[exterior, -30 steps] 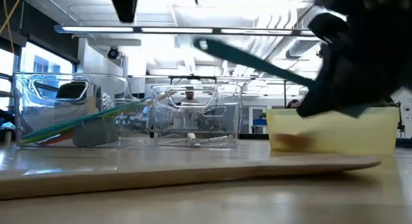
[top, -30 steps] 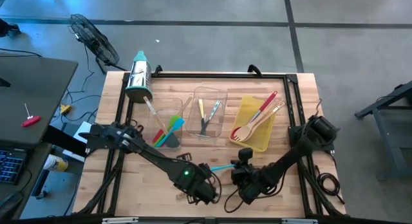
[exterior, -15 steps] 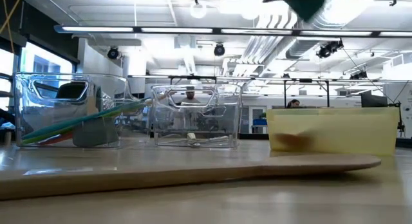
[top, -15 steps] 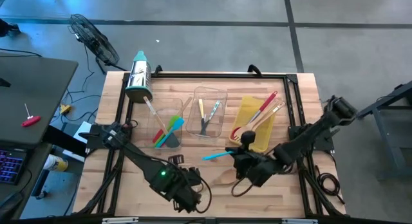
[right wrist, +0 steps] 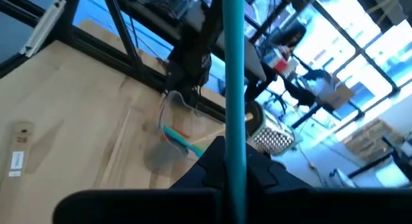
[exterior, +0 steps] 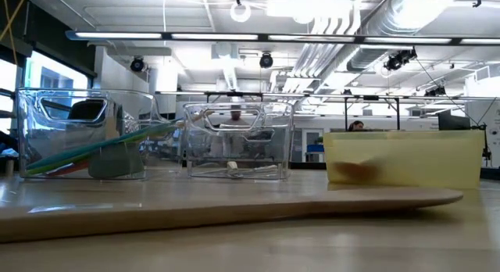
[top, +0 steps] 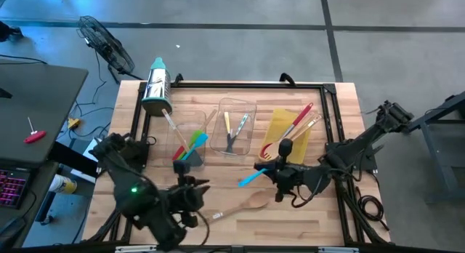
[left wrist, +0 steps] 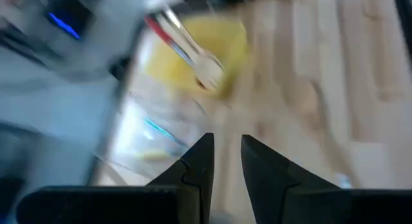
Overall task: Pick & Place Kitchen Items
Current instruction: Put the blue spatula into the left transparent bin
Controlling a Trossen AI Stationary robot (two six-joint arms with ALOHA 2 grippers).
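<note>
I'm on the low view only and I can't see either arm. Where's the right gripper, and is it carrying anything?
Observer: The right gripper is up over the table, just in front of the yellow bin, shut on a teal utensil.
Operator: And the left one?
Observer: The left gripper is near the table's front left, fingers slightly apart, holding nothing.
Operator: What's that long wooden thing in front of me?
Observer: A wooden spoon, lying loose between the arms.
</note>
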